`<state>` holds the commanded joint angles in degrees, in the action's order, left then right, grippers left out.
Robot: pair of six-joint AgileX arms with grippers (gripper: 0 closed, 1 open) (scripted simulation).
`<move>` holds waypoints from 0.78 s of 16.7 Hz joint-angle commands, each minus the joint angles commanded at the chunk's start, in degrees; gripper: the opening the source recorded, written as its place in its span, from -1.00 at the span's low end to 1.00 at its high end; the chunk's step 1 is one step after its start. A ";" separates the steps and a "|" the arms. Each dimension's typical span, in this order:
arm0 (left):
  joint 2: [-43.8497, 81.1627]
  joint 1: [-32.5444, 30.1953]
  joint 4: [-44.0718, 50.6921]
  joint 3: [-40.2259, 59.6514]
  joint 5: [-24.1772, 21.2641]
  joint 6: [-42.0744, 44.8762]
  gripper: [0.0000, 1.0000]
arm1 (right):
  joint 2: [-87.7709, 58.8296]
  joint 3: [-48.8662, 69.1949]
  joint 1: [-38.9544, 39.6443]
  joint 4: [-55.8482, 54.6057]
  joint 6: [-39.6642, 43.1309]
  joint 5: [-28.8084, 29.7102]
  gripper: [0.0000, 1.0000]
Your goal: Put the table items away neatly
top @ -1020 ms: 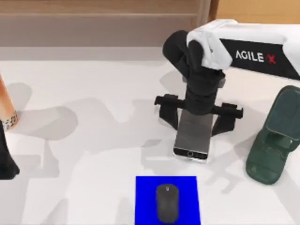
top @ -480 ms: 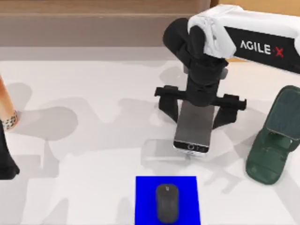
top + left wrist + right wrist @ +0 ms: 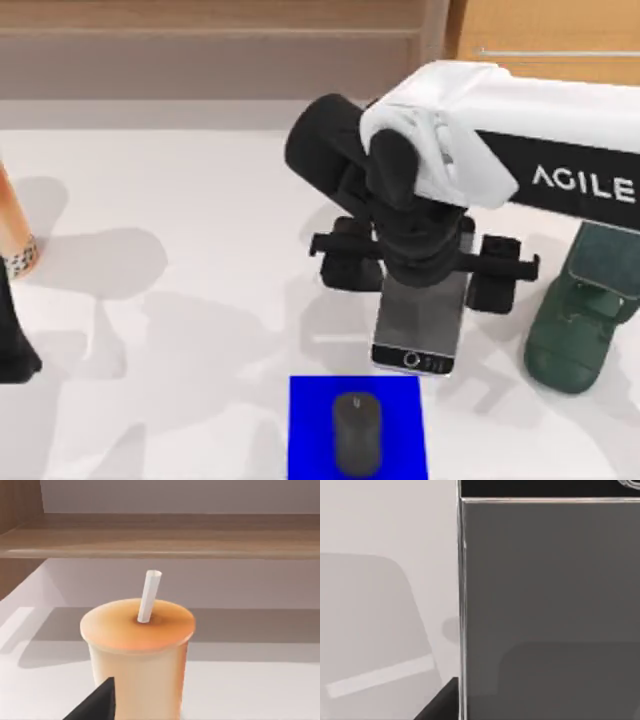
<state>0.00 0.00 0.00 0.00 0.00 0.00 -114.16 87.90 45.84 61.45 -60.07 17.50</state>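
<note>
The right gripper (image 3: 420,275) grasps the smartphone (image 3: 418,325) by its long edges, one finger on each side. Compared with the earlier frames, the right arm sits closer to the camera and the phone's lower end now reaches nearly to the blue mat (image 3: 310,425); the phone's shadow lies apart from it on the table (image 3: 200,330). The mouse (image 3: 357,433) remains on the mat. The green phone stand (image 3: 575,330) stays at the table's right. The cylinder (image 3: 14,225) stands at the left edge, unchanged; the left wrist view shows its straw (image 3: 149,596). The left gripper's (image 3: 12,340) finger state cannot be determined.
</note>
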 joint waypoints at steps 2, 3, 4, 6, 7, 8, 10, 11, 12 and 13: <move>0.00 0.00 0.00 0.00 0.00 0.00 1.00 | 8.60 -7.35 4.75 -1.19 -5.26 8.80 -1.00; 0.00 0.00 0.00 0.00 0.00 0.00 1.00 | 12.59 -10.68 6.63 -1.82 -7.36 13.22 -1.00; 0.00 0.00 0.00 0.00 0.00 0.00 1.00 | 16.12 -13.58 8.10 -2.33 -8.97 17.42 -1.00; 0.00 0.00 0.00 0.00 0.00 0.00 1.00 | 21.38 -18.12 9.72 -2.92 -10.87 24.30 -1.00; 0.00 0.00 0.00 0.00 0.00 0.00 1.00 | 23.22 -20.08 10.10 -3.09 -11.67 27.35 -1.00; 0.00 0.00 0.00 0.00 0.00 0.00 1.00 | 24.74 -21.99 10.40 -3.30 -12.59 30.34 -1.00; 0.00 0.00 0.00 0.00 0.00 0.00 1.00 | 27.97 -26.01 11.00 -3.94 -14.84 36.50 -1.00; 0.00 0.00 0.00 0.00 0.00 0.00 1.00 | 29.88 -28.14 11.30 -4.21 -16.00 39.41 -1.00; 0.00 0.00 0.00 0.00 0.00 0.00 1.00 | 31.82 -30.19 11.43 -4.46 -16.98 41.85 -1.00; 0.00 0.00 0.00 0.00 0.00 0.00 1.00 | 33.43 -31.80 11.36 -4.69 -17.57 43.66 -1.00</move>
<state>0.00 0.00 0.00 0.00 0.00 0.00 -80.73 56.10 57.20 56.76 -77.63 61.16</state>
